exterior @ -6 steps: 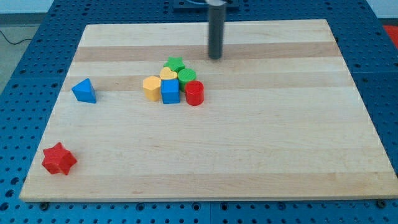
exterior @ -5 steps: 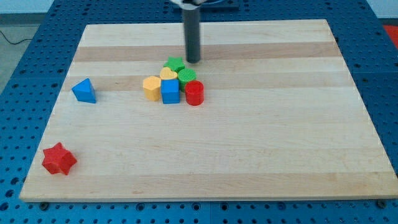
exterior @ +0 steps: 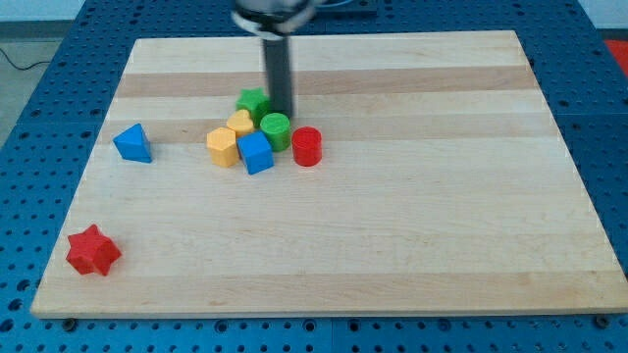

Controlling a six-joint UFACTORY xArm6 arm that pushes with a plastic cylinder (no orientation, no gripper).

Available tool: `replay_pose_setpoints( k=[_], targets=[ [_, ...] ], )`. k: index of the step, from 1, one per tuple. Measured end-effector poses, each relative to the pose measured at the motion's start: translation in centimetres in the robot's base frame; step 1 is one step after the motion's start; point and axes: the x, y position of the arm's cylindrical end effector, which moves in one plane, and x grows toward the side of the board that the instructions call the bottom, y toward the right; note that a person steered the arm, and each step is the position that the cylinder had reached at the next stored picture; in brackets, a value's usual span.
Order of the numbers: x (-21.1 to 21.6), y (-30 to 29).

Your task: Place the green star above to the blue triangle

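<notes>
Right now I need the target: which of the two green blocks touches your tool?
The green star, on the view's left of my tip; the round green block sits just below it.

1 camera looks down at a slant, from mid distance, on the whole wooden board (exterior: 392, 245).

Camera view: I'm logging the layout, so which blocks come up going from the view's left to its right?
Red star → blue triangle → yellow hexagon → blue cube → red cylinder. The green star, yellow heart and green cylinder overlap those, so I skip them.
</notes>
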Motion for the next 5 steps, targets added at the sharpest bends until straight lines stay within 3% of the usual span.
replay_pose_setpoints(
  k=[1,3,5],
  targets=[
    [-1.4,-4.6],
    [-3.1,-1.6],
    [-2.0,-13.9]
  ],
)
